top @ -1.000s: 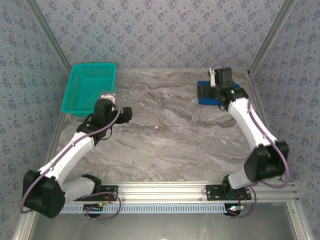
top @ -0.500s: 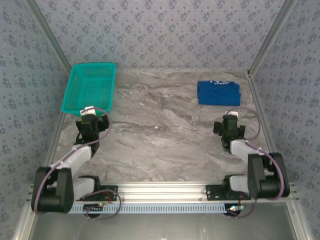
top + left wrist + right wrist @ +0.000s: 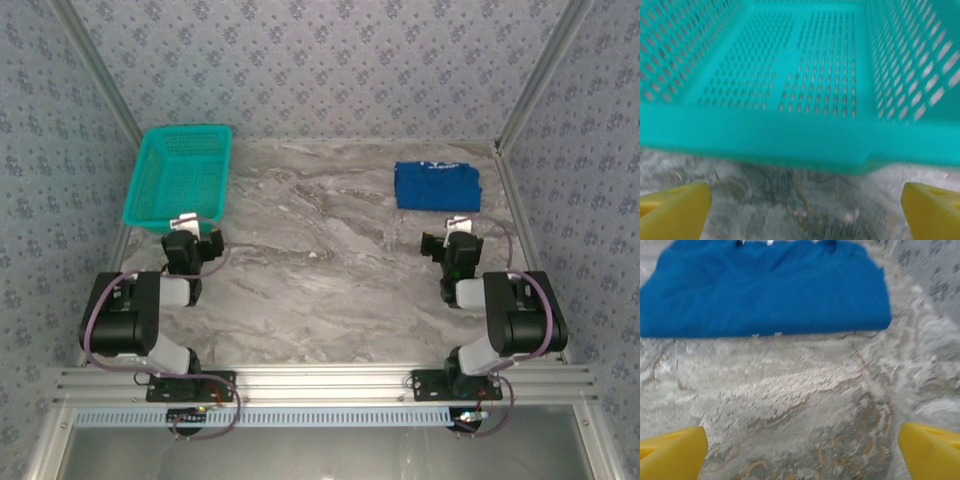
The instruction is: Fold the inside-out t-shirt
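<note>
The blue t-shirt [image 3: 437, 186] lies folded into a neat rectangle at the far right of the marble table [image 3: 320, 270], close to the right wall. The right gripper [image 3: 457, 245] sits just this side of it, jaws spread wide and holding nothing, the shirt's near edge straight ahead. The left gripper [image 3: 192, 240], likewise spread and holding nothing, faces the near rim of the teal basket [image 3: 180, 178] in the far left corner. A wide stretch of bare marble lies between the two arms.
</note>
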You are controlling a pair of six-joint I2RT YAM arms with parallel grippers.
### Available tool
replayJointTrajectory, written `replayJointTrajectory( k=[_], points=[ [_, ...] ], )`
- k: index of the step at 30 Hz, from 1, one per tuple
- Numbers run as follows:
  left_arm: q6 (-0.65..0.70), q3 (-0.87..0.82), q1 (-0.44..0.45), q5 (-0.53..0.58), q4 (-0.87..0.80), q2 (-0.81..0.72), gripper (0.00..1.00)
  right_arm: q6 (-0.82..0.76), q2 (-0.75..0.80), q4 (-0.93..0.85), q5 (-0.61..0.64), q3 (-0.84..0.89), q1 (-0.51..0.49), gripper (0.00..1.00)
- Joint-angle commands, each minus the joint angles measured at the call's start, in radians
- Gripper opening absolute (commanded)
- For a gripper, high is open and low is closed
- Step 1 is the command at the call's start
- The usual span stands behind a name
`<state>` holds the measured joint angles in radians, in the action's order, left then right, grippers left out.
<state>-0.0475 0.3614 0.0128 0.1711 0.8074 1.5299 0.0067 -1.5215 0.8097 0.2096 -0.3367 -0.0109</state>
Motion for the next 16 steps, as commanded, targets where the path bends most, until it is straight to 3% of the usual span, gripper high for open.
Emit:
replayJointTrajectory(
  k=[1, 16],
  points=[
    [0.012, 0.038, -0.007, -0.024, 0.04, 0.007, 0.98, -0.008, -0.002, 0.037, -0.05, -0.037, 0.02, 1.0],
    [0.008, 0.039, -0.007, -0.017, 0.029, 0.003, 0.98, -0.016, 0.003, 0.0, -0.084, -0.051, 0.024, 1.0]
  ],
)
